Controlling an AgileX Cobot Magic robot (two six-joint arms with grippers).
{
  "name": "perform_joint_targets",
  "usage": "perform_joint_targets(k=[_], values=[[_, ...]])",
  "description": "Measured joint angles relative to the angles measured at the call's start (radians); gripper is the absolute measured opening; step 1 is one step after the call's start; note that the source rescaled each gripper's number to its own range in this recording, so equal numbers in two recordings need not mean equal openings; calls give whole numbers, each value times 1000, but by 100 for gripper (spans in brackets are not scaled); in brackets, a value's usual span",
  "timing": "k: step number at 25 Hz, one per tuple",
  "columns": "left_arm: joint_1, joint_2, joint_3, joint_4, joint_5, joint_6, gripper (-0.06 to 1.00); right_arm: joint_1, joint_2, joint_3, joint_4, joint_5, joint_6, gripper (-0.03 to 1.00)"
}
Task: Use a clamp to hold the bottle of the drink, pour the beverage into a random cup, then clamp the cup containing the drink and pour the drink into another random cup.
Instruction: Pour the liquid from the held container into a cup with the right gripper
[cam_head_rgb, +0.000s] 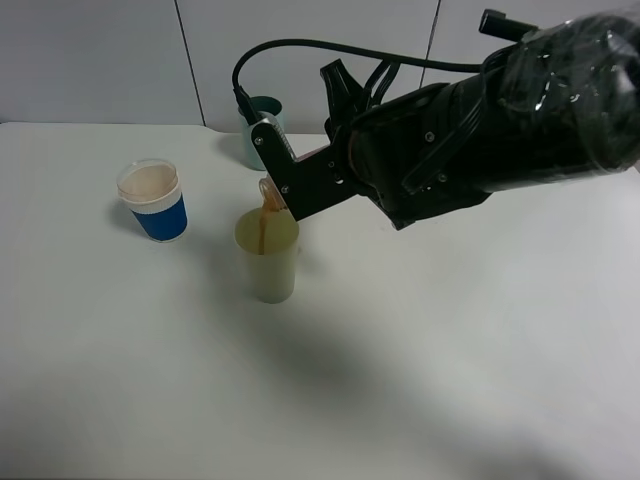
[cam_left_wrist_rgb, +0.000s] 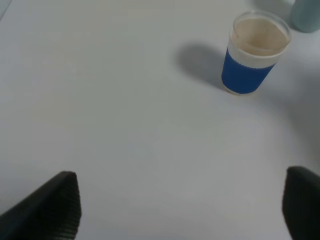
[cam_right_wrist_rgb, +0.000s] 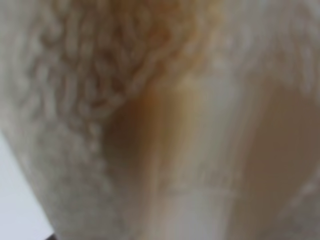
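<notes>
right tool (cam_head_rgb: 280, 185) clenched on a tipped bottle (cam_head_rgb: 266, 192), probably, close view blurred | brown stream falls into pale cup (cam_head_rgb: 267, 262) on table (cam_head_rgb: 450, 350) | left tool (cam_left_wrist_rgb: 175, 205) released, hovering near blue cup (cam_left_wrist_rgb: 247, 65)

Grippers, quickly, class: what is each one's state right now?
Left gripper: open, holding nothing.
Right gripper: shut on the bottle, pouring into a cup.

On the desk (cam_head_rgb: 450, 380), left cup (cam_head_rgb: 152, 203) apart from centre cup (cam_head_rgb: 268, 265), bottle (cam_head_rgb: 269, 191) tilted over the latter, back cup (cam_head_rgb: 264, 127) behind.
</notes>
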Motion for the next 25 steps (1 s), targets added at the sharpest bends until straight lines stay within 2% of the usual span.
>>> perform_joint_targets(k=[10,25], values=[[0,0,0,0,0,0,88,0,0,0,-2,18,-25,0],[0,0,0,0,0,0,88,0,0,-2,-58,34,-51,0]])
